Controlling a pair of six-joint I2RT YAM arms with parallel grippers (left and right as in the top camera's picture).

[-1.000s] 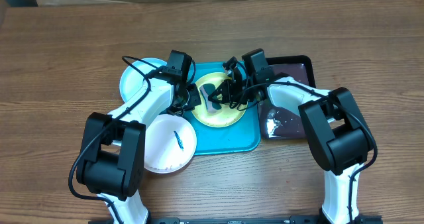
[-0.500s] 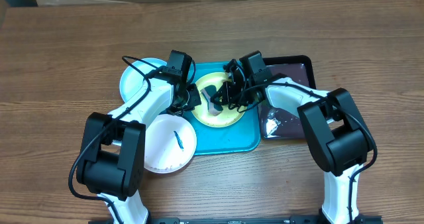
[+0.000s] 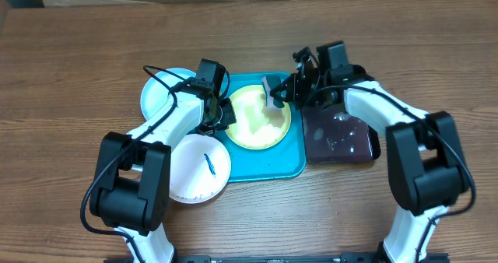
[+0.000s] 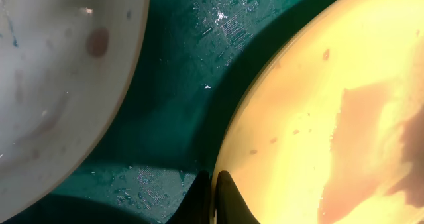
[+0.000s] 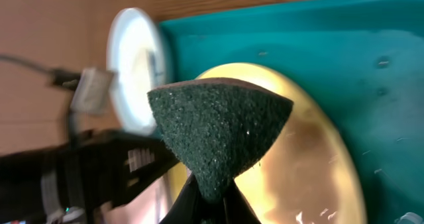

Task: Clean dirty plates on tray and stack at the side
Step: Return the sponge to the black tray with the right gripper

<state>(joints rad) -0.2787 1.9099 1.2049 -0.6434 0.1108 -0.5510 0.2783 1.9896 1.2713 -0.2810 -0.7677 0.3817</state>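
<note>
A brown wood-grain counter fills the overhead view; a paler, cardboard-like strip runs along its far edge. The turquoise tray lies mid-counter with 1 yellow plate on it, its face wet and streaked pale. The left tool is pinched together on that plate's left rim. The right tool is clamped on a dark green sponge, held over the plate's far right edge; whether it touches I cannot tell. The blue plate sits on the counter just left of the tray. The white plate, bearing a short teal streak, lies against the tray's near-left corner. A glossy black tray lies just right of the turquoise one.
</note>
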